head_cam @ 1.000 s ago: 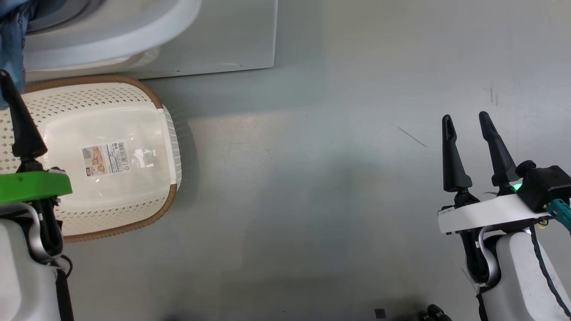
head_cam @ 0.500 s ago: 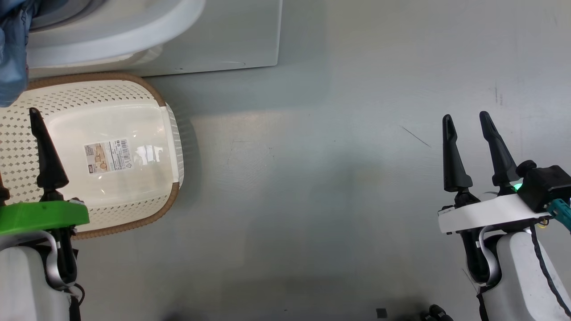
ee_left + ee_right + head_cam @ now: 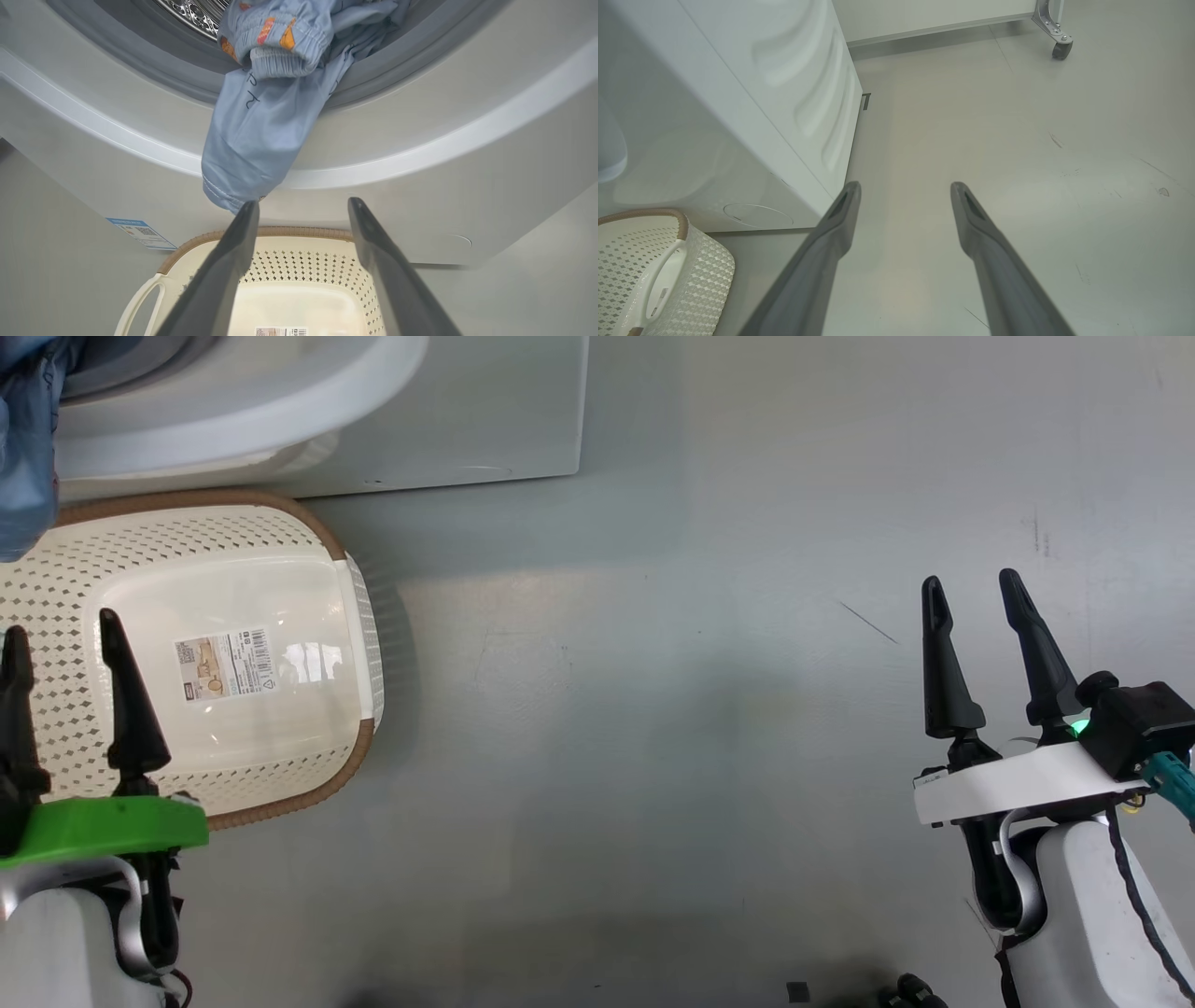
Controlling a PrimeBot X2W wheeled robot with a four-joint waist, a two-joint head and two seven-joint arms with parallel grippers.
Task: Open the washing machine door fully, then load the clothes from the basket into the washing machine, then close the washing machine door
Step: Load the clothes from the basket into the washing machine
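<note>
Presently counted: you have one big white front-loading washing machine (image 3: 467, 420), one small cream-white perforated plastic basket (image 3: 187, 534) with a brown woven-look rim, and two grippers with long dark fingers.
Clothes: one bundle of light blue garment (image 3: 261, 126) with orange-brown prints and some black characters; you cannot tell whether it is one piece or two.
Garment position: it hangs out of the dimpled steel drum (image 3: 196, 11), across the grey rubber gasket (image 3: 140, 60) and the white lip of the opening. Its lower end is just above the basket rim.
Basket position: on the grey floor (image 3: 653, 709), against the foot of the machine, below the opening. One paper sticker (image 3: 227, 663) lies on its base.
Left gripper (image 3: 61, 625): above the basket, fingers spread, grasping nothing, pointing at the hanging garment.
Right gripper (image 3: 973, 581): over bare floor, well apart from the basket, fingers spread, grasping nothing.
Surroundings: one small blue label (image 3: 140, 232) at the machine's lower corner; one caster wheel (image 3: 1059, 46) far off.
In the way: the draped garment crosses the door seat.
</note>
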